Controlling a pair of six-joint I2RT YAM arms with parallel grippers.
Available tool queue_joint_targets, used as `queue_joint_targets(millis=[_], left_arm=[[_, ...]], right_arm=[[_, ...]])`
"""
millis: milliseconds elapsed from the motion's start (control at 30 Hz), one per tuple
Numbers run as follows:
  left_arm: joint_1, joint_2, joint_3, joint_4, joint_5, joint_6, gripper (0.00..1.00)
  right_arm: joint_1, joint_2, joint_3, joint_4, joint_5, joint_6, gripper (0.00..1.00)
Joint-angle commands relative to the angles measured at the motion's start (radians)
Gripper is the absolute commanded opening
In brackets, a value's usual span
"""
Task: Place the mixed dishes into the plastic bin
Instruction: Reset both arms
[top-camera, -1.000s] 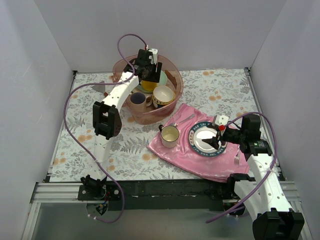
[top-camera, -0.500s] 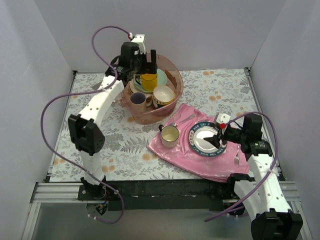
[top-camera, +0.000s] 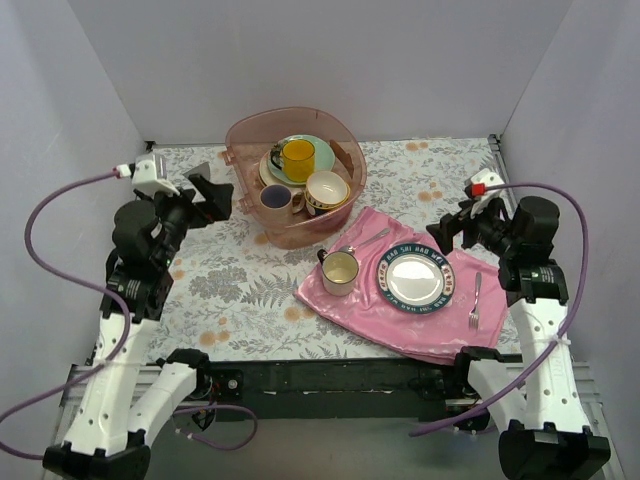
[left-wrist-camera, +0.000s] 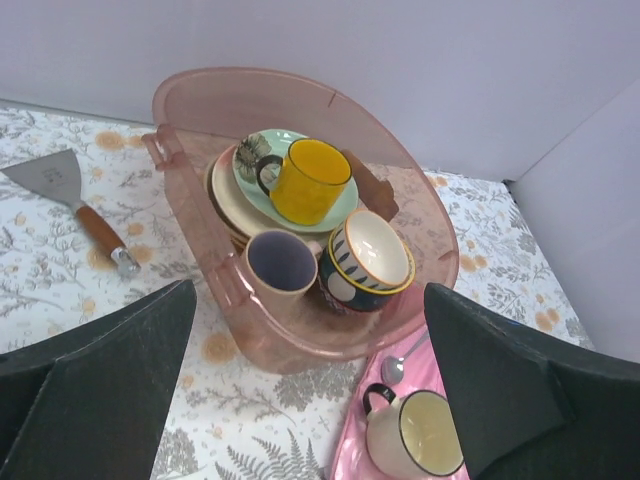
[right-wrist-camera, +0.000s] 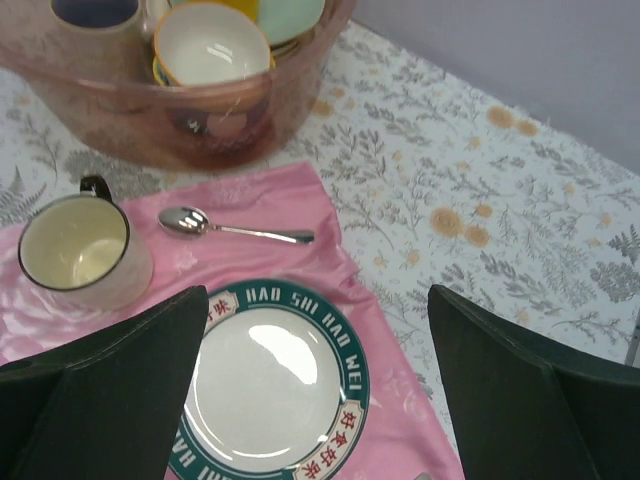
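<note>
The plastic bin (top-camera: 243, 136) (left-wrist-camera: 304, 345) stands at the back centre and holds the mixed dishes. A yellow mug (top-camera: 298, 158) (left-wrist-camera: 308, 181) sits on a mint-green plate (top-camera: 320, 148) (left-wrist-camera: 341, 206), which tops a stack of plates. In front of them are a pale mug with a purple inside (top-camera: 276, 197) (left-wrist-camera: 279, 262) and a patterned bowl (top-camera: 327, 190) (left-wrist-camera: 371, 254) (right-wrist-camera: 210, 45). My left gripper (top-camera: 208, 186) (left-wrist-camera: 310, 392) hangs open to the left of the bin, holding nothing. My right gripper (top-camera: 450, 226) (right-wrist-camera: 315, 392) is open and empty above the right side of the pink cloth.
A pink cloth (top-camera: 365, 312) carries a dark-rimmed lettered plate (top-camera: 416, 280) (right-wrist-camera: 272, 388), a cream cup (top-camera: 340, 271) (right-wrist-camera: 75, 250) (left-wrist-camera: 425, 437), a spoon (right-wrist-camera: 232, 229) (left-wrist-camera: 394, 367) and a fork (top-camera: 476, 301). A spatula (left-wrist-camera: 82, 202) lies left of the bin. Grey walls enclose the table.
My left arm has pulled out of the bin and swung back left, leaving the yellow mug on the mint plate. My right gripper has lifted off the lettered plate and drawn back right. Both opened.
</note>
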Motion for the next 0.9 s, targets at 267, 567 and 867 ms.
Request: queue_joint_targets(millis=[267,567,867], left_arm=[[0.005,-0.301,-0.17,-0.252,-0.093,-0.078,0.98],[0.005,-0.281,-0.044,-0.331,-0.087,-0.097,0.98],[0.005,-0.262,-0.016,-0.34,-0.081,-0.094,0.98]], right_arm=[[-0.006,0.021,0.347,-0.089,0.235,0.219,0.99],[-0.015,-0.018,0.396,-0.086,0.373,0.27,0.99],[-0.02,-0.027,0.39,-0.087,0.409,0.248,0.98]])
